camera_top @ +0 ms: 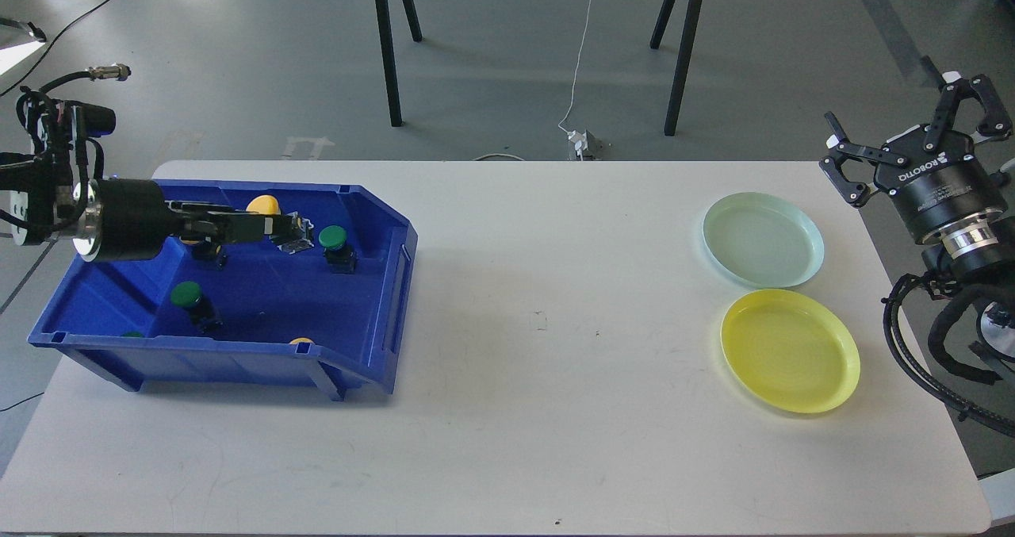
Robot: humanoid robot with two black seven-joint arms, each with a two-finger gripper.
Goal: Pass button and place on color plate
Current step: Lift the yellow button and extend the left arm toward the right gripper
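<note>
My left gripper [273, 226] is shut on a yellow button [263, 205] and holds it raised above the blue bin [381, 299] at the table's left. In the bin are a green button [333, 238] beside the gripper, another green button [188, 293] lower left, and a yellow button [300, 341] partly hidden by the front wall. My right gripper [912, 124] is open and empty, off the table's far right. A pale green plate [762, 238] and a yellow plate [790, 349] lie at the right.
Black stand legs [386, 45] and a white cable [581, 53] are on the floor behind the table. The white table [539, 362] shows bare surface between bin and plates.
</note>
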